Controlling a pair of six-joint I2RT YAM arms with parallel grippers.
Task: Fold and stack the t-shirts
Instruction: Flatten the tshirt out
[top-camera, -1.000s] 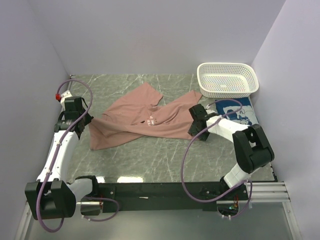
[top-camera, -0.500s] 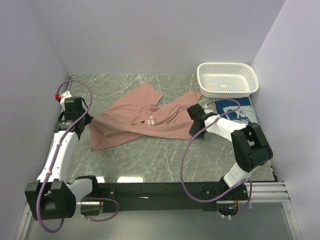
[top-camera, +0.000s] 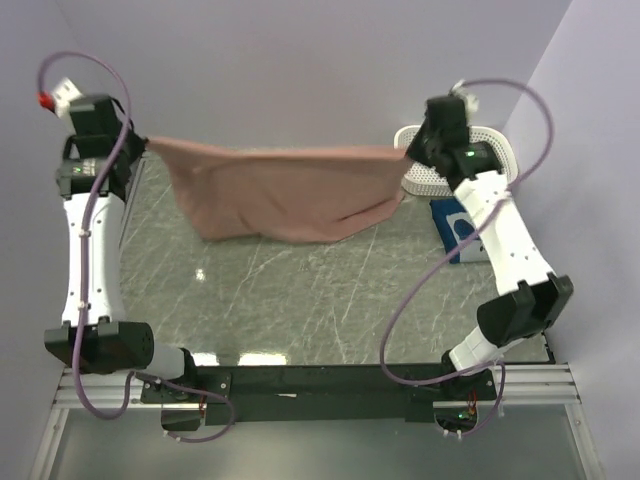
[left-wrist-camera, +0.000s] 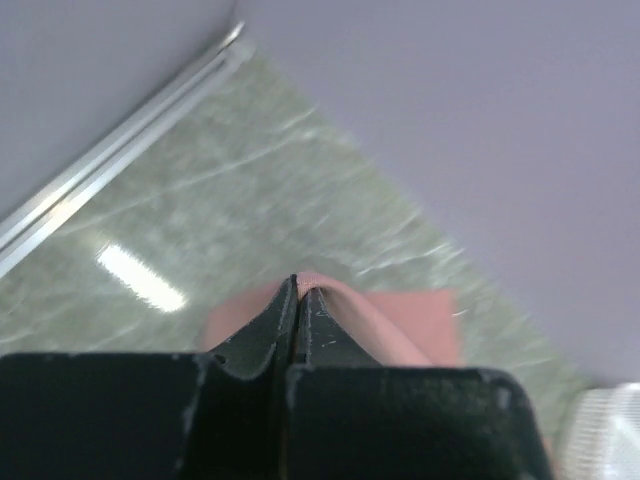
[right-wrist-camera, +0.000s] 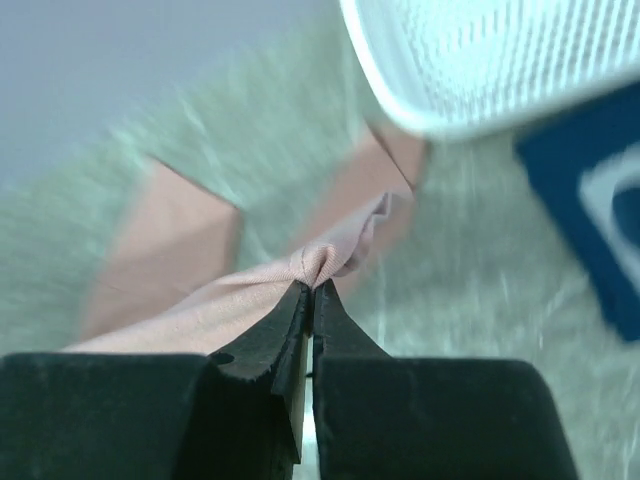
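Note:
The dusty-pink t-shirt hangs stretched in the air between both raised arms, its lower edge sagging toward the table. My left gripper is shut on its left end, and pink cloth shows past the closed tips. My right gripper is shut on the right end, with bunched cloth pinched at its tips. The blue t-shirt lies folded on the table at the right, partly hidden by the right arm; it also shows in the right wrist view.
A white perforated basket stands at the back right, partly behind the right arm; its rim is in the right wrist view too. Grey walls close in the left, back and right of the marble table.
The right gripper shut on the pink shirt's right end. Both arms then rose and spread apart, lifting the shirt off the table and stretching it out.

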